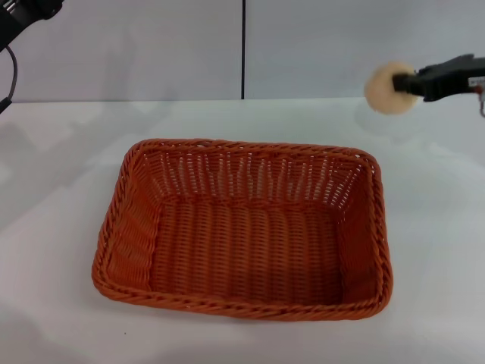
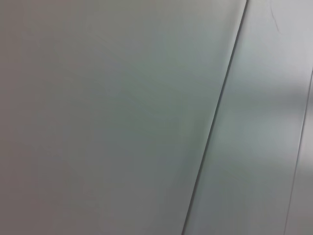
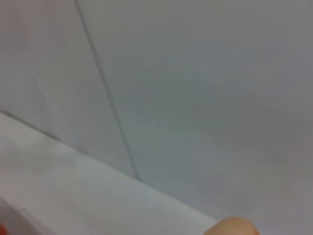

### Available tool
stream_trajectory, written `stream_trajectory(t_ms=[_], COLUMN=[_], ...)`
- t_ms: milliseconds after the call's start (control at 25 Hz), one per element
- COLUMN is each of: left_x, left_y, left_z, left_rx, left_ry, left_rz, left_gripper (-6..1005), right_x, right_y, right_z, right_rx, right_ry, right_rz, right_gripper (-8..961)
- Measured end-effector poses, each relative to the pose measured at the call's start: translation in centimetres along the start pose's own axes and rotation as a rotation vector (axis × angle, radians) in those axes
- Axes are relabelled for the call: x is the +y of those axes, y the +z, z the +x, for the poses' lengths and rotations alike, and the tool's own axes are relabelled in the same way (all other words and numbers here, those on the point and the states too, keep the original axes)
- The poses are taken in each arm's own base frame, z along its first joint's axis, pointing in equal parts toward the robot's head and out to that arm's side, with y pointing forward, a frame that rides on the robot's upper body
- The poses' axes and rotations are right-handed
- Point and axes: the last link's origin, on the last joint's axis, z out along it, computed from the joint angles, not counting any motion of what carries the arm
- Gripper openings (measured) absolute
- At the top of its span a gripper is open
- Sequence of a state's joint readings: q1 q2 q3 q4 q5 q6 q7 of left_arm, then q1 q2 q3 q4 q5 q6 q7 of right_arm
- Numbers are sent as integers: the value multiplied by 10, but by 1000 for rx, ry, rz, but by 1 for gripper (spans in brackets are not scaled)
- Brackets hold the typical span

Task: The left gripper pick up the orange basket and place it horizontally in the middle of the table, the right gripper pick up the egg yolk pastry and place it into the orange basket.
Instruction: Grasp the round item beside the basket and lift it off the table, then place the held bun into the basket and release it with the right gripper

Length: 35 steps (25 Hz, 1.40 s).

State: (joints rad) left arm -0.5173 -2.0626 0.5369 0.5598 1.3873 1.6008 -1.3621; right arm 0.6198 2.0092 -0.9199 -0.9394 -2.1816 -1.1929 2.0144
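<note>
— Head view first: where is the egg yolk pastry (image 1: 389,87)?

— Up in the air at the far right, clamped at the tip of the right claw (image 1: 413,83), whose black jaws reach in from the right edge and grip its right side. It hangs above the worktop (image 1: 61,189), beyond and to the right of the orange basket (image 1: 242,227), well apart from its far right corner.

— And the basket?

— Lying flat, long side across, in the middle of the worktop, with nothing inside it.

— Does the right wrist view add anything?

— Only a pale rounded edge of the pastry (image 3: 234,227) against the grey wall (image 3: 205,73).

— The left claw?

— Only the left arm (image 1: 19,19) shows, in the top left corner. Its claw is out of view.
</note>
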Motion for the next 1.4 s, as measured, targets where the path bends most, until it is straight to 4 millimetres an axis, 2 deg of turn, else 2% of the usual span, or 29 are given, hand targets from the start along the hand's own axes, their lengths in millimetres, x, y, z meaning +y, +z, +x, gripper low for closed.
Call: stream_trajectory(t_ms=[40,120,160,240,320,360,400,440,520,560,680,760,840,960,1160,1320,1400], left_x=[0,0,0,0,0,1,1,1,1,1,1,1,1,0,0,0,0], left_y=[0,0,0,0,0,0,0,0,1,1,2,2,2,2,4,4,4], left_z=[0,-1,-1,-1,-2,-3,-4,-4,-5,-5,-4,-4,-4,-4,-4,-4,-6], left_rx=[0,0,-1,-1,-1,-1,-1,-1,0,0,1,1,1,1,1,0,0], left_ry=[-1,-2,-2,-3,-9,-11,-14,-15,-15,-14,-13,-12,-12,-12,-11,-13,-18], left_rz=[1,0,0,0,1,1,1,1,-1,-1,-2,-2,-2,1,-1,-1,1], left_gripper=[813,813,813,813,813,813,813,813,813,813,813,813,813,813,813,813,813], right_x=[6,11,21,27,41,54,54,67,73,83,91,101,104,113,115,115,114], right_y=[-10,-16,-27,-33,-43,-52,-52,-57,-58,-58,-54,-44,-40,-25,-10,-9,-10], right_z=[-5,-9,-15,-18,-24,-27,-27,-28,-28,-28,-27,-24,-22,-20,-21,-20,-19], right_rx=[-64,-109,-192,-236,-316,-376,-376,-417,-428,-435,-432,-401,-387,-312,-253,-251,-254], right_ry=[-17,-23,-46,-66,-122,-178,-178,-239,-263,-304,-323,-340,-347,-356,-325,-321,-317], right_rz=[-50,-90,-170,-219,-322,-419,-419,-511,-548,-620,-673,-736,-749,-763,-721,-715,-711], right_gripper=[96,74,72,69,66,64,63,61,58,56,52,49,48,47,46,260,312])
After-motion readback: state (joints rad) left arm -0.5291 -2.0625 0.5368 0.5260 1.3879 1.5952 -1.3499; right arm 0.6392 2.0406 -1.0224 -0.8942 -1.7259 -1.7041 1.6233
